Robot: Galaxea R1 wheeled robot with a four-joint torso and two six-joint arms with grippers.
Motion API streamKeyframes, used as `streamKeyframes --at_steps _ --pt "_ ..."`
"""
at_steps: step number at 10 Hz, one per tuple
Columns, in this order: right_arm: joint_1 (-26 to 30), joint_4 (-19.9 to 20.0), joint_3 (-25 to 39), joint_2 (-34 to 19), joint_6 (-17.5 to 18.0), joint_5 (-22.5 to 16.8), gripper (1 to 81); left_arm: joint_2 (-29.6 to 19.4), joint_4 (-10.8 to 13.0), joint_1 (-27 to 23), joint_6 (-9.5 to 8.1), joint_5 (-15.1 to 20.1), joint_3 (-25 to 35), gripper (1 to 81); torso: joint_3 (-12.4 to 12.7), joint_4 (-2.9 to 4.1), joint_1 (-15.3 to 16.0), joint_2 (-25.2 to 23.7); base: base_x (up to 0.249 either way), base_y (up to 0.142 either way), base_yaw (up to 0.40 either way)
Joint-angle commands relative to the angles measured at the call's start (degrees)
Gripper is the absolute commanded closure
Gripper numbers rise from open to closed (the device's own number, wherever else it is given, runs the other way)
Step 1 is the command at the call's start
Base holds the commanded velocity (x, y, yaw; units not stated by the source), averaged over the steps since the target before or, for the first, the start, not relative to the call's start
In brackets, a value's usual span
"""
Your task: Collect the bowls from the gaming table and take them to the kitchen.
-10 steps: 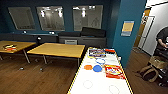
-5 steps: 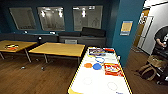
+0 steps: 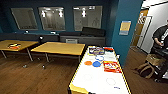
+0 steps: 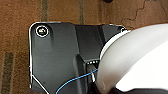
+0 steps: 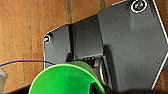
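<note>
The gaming table (image 3: 82,86), glossy white with yellow trim, stretches away from me in the head view. Near its middle lie an orange bowl (image 3: 88,63) and a blue bowl (image 3: 96,64) side by side, with a whitish translucent bowl (image 3: 99,58) just behind them. In the right wrist view a green bowl (image 5: 65,79) hangs close to the camera above the wooden floor, held at my right gripper. A large white rounded thing (image 4: 135,60) looms in the left wrist view; I cannot tell what it is.
A flat red game box (image 3: 112,67) and another box (image 3: 96,50) lie on the white table. Two tan wooden tables (image 3: 60,48) (image 3: 15,45) stand to the left on the wood floor. A person (image 3: 161,37) stands at the right by a doorway, bags (image 3: 147,67) on the floor.
The whole head picture has shifted slightly, so the camera moved a little. Nothing on the white table has changed place.
</note>
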Motion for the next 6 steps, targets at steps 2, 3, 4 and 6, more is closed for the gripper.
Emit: streamKeyframes --at_steps 2,3,4,6 --pt "2.33 -0.68 0.24 -0.10 -0.06 -1.90 81.1 -0.73 0.93 -1.91 0.10 0.58 0.63 81.1 0.00 0.00 0.05 0.00 -0.164 0.000 0.000" --pt "2.33 -0.68 0.24 -0.10 -0.06 -1.90 81.1 -0.73 0.93 -1.82 0.10 0.58 0.63 81.1 0.00 0.00 0.05 0.00 -0.166 0.000 0.000" --pt "2.33 -0.76 0.24 -0.10 -0.06 -1.90 81.1 -0.73 0.93 -1.82 0.10 0.58 0.63 81.1 0.02 0.00 0.05 -0.02 -0.166 0.000 0.000" --pt "2.33 -0.77 0.24 -0.01 -0.06 -1.90 81.1 -0.55 0.93 -1.82 0.10 0.58 0.46 81.1 0.02 0.00 0.05 -0.02 -0.166 0.000 0.000"
